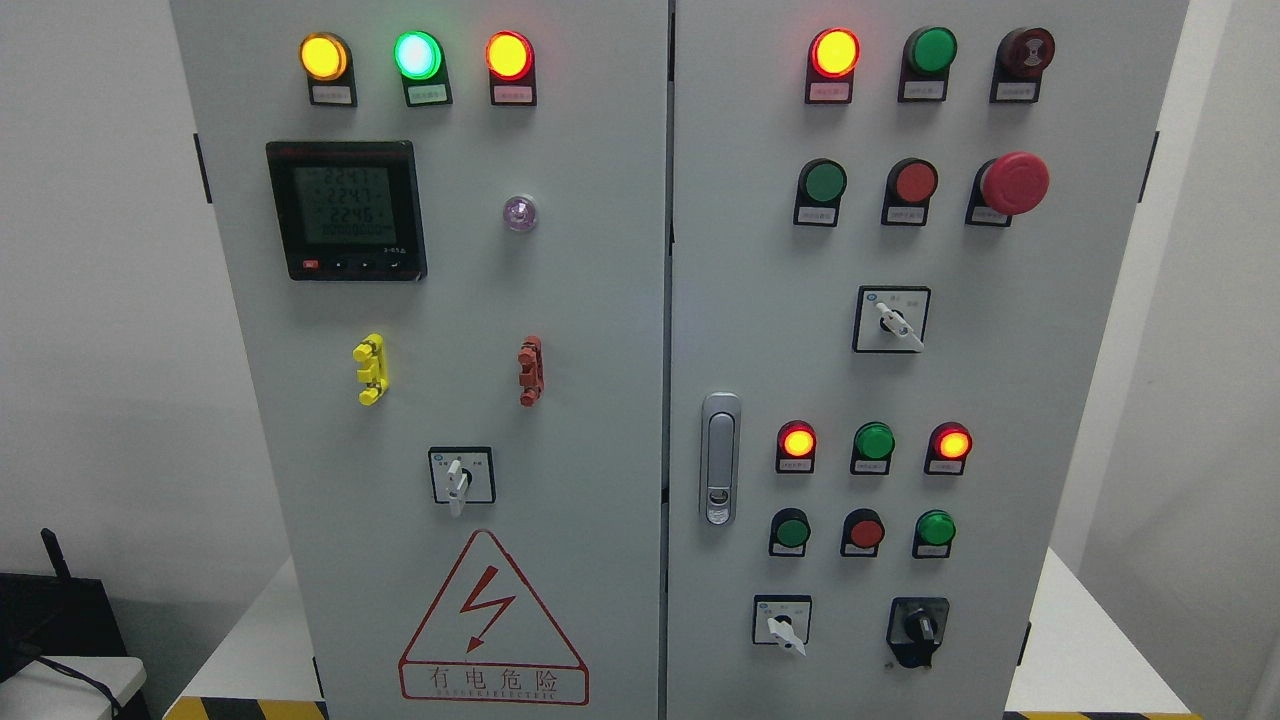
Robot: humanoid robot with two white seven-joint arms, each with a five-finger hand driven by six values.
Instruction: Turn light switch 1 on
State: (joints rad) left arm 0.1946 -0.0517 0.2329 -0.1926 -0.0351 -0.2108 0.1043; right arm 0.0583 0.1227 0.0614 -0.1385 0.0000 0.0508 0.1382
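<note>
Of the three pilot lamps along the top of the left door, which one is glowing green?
The middle lamp. The lamp on its left glows yellow and the lamp on its right glows red. No robot hand is in view.

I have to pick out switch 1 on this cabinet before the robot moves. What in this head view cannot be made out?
- Small labels under the lamps and buttons, e.g. under the lit yellow lamp: print too small, so nothing marks switch 1.
- Markings round the left-door selector switch: too small.
- Meter display: digits blurred.
- Cabinet bottom below the warning sign: cut off by the lower edge.
- Both robot hands: outside the view.
</note>
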